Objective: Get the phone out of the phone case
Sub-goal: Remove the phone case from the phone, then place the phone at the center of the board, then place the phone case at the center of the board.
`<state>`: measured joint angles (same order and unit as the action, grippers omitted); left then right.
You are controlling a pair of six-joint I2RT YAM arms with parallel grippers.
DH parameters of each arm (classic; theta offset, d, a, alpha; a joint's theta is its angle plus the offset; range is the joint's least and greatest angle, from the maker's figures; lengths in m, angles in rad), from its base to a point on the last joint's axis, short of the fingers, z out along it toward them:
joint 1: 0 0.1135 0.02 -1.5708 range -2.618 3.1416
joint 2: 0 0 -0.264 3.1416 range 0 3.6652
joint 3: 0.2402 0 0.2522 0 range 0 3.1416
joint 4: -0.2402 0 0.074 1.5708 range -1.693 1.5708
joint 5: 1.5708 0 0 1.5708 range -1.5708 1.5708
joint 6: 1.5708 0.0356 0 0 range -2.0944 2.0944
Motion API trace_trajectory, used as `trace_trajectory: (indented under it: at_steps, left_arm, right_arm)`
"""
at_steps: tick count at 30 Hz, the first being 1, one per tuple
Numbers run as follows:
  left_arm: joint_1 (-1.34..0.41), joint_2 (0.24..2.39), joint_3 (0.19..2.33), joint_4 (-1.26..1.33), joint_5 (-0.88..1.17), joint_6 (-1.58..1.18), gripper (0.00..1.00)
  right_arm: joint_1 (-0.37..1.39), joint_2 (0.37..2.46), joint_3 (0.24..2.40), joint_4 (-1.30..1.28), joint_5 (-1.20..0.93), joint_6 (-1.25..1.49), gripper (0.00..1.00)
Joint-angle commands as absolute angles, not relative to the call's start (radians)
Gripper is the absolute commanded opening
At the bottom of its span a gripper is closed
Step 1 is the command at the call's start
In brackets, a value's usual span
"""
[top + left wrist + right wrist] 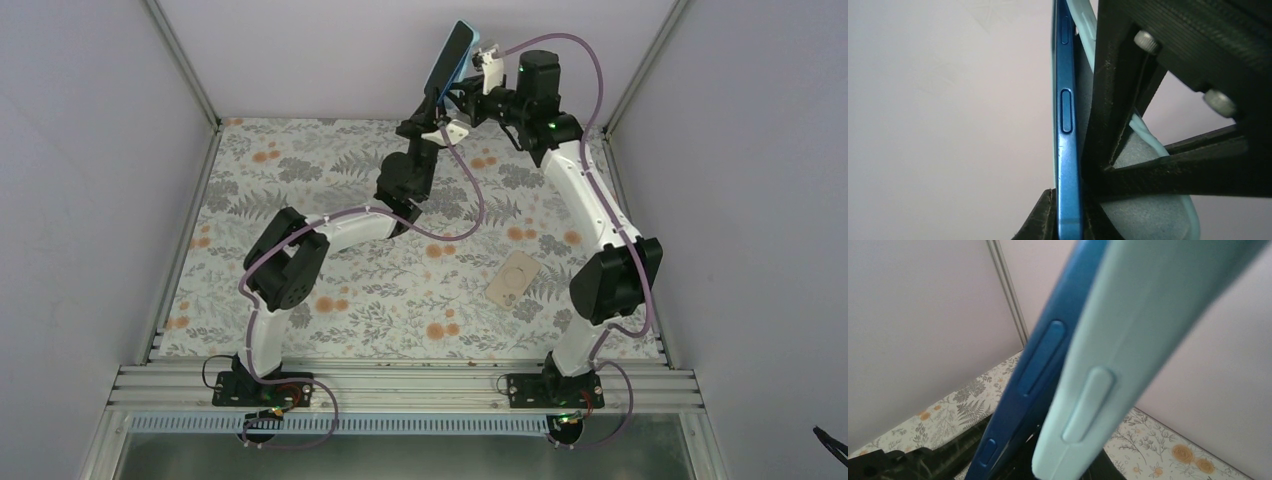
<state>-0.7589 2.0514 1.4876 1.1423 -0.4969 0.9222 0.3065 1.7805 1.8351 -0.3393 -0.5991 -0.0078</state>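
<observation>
The blue phone (455, 55) is held up in the air at the back of the table, tilted, with the pale teal phone case (440, 66) partly peeled off it. In the left wrist view my left gripper (1069, 212) is shut on the phone's (1067, 150) lower edge. The case (1148, 215) gapes away behind the phone. My right gripper (470, 88) meets them from the right, and its black fingers (1113, 100) press against the case. In the right wrist view the phone (1035, 370) and case (1098, 365) stand apart side by side, and my right gripper (1048, 462) is mostly hidden beneath them.
A beige flat card-like piece (513, 279) lies on the floral tablecloth (400, 300) at the right middle. Pale walls with aluminium posts (185, 70) enclose the table on three sides. Both arms meet near the back middle.
</observation>
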Motion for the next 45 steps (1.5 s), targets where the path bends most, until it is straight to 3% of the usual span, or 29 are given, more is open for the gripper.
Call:
trace_trajectory:
  at_steps: [1,11,17,32,39,45]
  left_arm:
    - [-0.720,1.957,1.525,1.199,-0.564,1.059,0.06]
    - [-0.723,1.773,1.397,1.021,-0.540,1.006,0.02]
    - [-0.675,1.562,1.380,0.509,-0.437,0.912,0.02]
    - [-0.282,1.140,0.916,0.160,-0.479,1.221,0.02]
    - [-0.178,1.130,0.667,0.183,-0.507,1.203,0.02]
    - [-0.171,1.166,0.597,0.143,-0.501,1.108,0.02]
  right_arm:
    - [0.403,1.758,1.769,-0.673,-0.618,-0.001,0.03]
    - [0.319,1.780,1.733,-0.593,-0.309,-0.039,0.03]
    - [0.267,1.798,1.697,-0.589,-0.134,-0.139,0.03]
    - [0.134,1.807,1.491,-0.838,-0.529,-0.434,0.03]
    - [0.138,1.867,1.441,-0.850,-0.534,-0.421,0.03]
    - [0.138,1.934,1.422,-0.833,-0.523,-0.386,0.03]
